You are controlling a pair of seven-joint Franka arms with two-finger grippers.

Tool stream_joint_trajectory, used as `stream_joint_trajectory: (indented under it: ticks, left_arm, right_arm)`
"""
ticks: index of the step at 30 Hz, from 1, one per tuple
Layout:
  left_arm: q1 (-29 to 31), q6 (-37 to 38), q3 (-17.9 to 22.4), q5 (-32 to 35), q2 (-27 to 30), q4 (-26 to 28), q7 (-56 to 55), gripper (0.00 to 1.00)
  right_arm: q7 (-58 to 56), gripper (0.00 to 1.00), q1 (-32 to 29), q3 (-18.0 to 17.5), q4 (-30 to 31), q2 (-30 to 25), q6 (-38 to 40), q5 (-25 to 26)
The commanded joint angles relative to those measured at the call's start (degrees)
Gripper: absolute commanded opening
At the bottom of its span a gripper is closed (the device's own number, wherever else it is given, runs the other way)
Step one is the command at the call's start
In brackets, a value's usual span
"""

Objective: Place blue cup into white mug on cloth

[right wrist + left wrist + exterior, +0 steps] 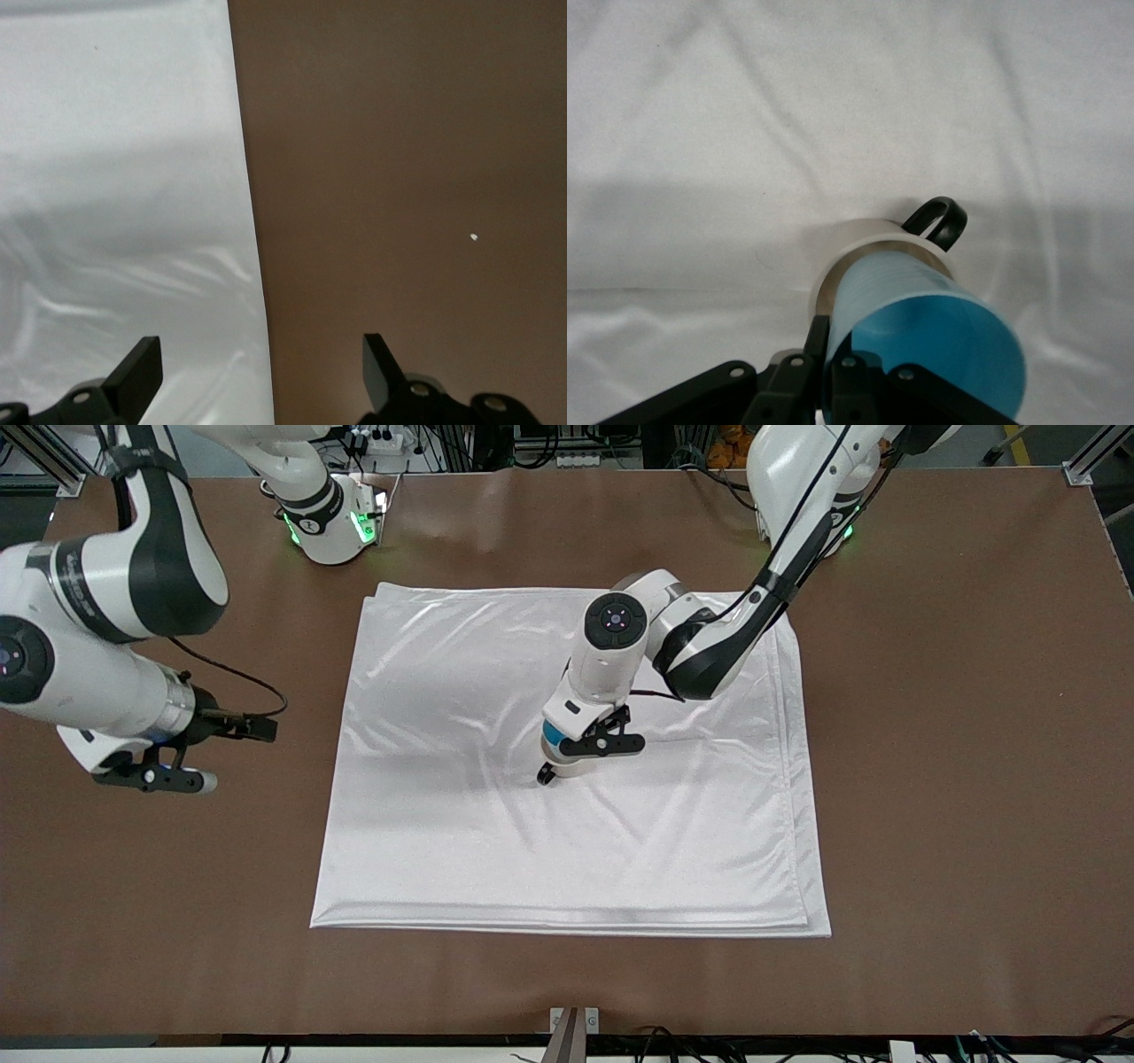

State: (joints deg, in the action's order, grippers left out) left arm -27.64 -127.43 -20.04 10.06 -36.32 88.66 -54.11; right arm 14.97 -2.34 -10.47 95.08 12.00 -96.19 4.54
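Note:
The white mug [567, 770] stands upright on the cloth [461, 824] near its middle, with its black loop handle [545, 777] showing. My left gripper [569, 749] is right over it, shut on the rim of the blue cup [554, 735]. In the left wrist view one finger lies outside the cup's wall and one inside. There the blue cup [921, 310] is tilted, and its lower end sits inside the rim of the white mug [864, 235]. My right gripper [164, 779] is open and empty over the bare table beside the cloth's edge [252, 230], and that arm is moving.
The brown table [957, 779] surrounds the cloth on all sides. The cloth is lightly wrinkled, with folded layers at the edge nearest the front camera. The arm bases stand along the table's back edge.

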Motion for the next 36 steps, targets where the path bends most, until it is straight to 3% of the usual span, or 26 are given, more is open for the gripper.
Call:
stream_joint_trajectory:
  ticks: [1,3,4,5,6,7,13,18,24,36]
  left_arm:
    - [-3.73,-0.37,2.98,1.80,-1.65,-1.92,-2.23,0.00]
    - [-4.08,-0.37,3.60,1.80,-1.74,-1.92,-2.23,0.07]
    - [-4.17,-0.37,3.69,1.72,-1.74,-1.92,-2.23,0.15]
    - [-4.09,-0.37,3.78,1.72,-1.83,-1.92,-2.14,0.29]
    - [-4.08,-0.37,3.78,1.80,-1.83,-1.92,-2.05,0.60]
    - [-4.08,-0.45,3.86,1.89,-1.92,-1.92,-2.05,1.00]
    - [-4.26,-0.54,4.39,1.80,-2.01,-2.09,-2.05,1.00]
    - [-3.82,-0.45,4.39,1.89,0.01,-2.09,-1.96,1.00]
    - [-2.68,0.68,4.65,1.80,4.93,-2.01,-2.22,1.00]
    - [4.61,12.19,4.66,1.89,16.88,-1.92,-0.30,1.00]
  right_arm:
    - [-2.22,1.00,-1.00,0.10,7.14,-9.18,1.96,-0.50]
    - [-3.36,1.00,-1.00,1.07,6.44,-9.80,4.86,-0.94]
    - [-4.07,1.00,-1.00,1.51,6.00,-10.32,6.00,-1.63]
    - [-5.03,1.00,-1.09,2.12,5.38,-11.02,7.15,-3.21]
    - [-5.74,1.00,-1.09,2.65,4.60,-11.64,8.20,-4.62]
    - [-6.35,1.00,-1.17,3.26,3.72,-12.17,9.26,-5.59]
    - [-7.32,1.00,-1.70,5.20,-3.05,-12.61,14.01,-5.86]
    - [-12.94,1.00,-1.61,7.48,-4.38,-12.87,14.63,-5.86]
    - [-14.36,1.00,-1.35,8.72,-5.43,-13.49,14.81,-6.30]
    - [-14.44,1.00,-1.53,8.45,-5.52,-13.67,12.70,-7.88]
